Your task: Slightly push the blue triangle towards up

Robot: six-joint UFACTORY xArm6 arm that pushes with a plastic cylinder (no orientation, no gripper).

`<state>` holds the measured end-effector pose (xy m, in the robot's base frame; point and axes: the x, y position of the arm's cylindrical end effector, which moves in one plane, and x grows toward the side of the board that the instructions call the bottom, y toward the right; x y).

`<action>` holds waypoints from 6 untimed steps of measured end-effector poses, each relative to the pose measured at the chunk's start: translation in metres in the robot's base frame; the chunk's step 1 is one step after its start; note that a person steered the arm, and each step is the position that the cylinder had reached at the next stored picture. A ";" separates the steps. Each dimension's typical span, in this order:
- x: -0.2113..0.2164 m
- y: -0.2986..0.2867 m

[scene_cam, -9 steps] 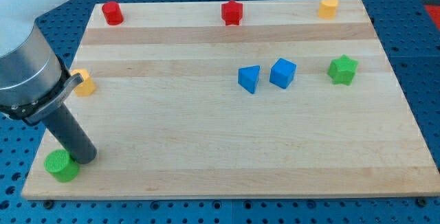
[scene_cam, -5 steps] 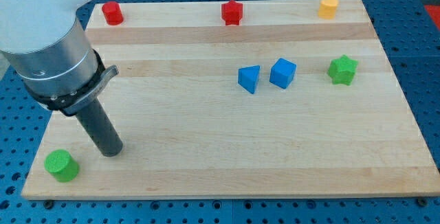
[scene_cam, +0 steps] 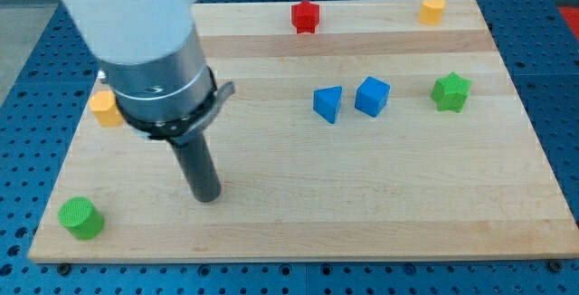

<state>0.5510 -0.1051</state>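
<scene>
My tip [scene_cam: 208,195] has slid right from beside the green cylinder [scene_cam: 80,218], now well left of the unmoved blue triangle [scene_cam: 328,104]; the arm carries no pincer.

Your rod's tip [scene_cam: 208,197] rests on the pale wooden bench [scene_cam: 362,204], well apart from the blue triangular block [scene_cam: 328,104] at its two o'clock. Just beside that triangle, at three o'clock, you see the blue cube [scene_cam: 372,96]. The green cylinder block [scene_cam: 80,218] lies at the tip's eight o'clock.
</scene>
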 end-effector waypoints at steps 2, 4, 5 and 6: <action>-0.024 0.048; -0.025 0.084; -0.028 0.106; -0.028 0.114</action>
<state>0.5225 0.0091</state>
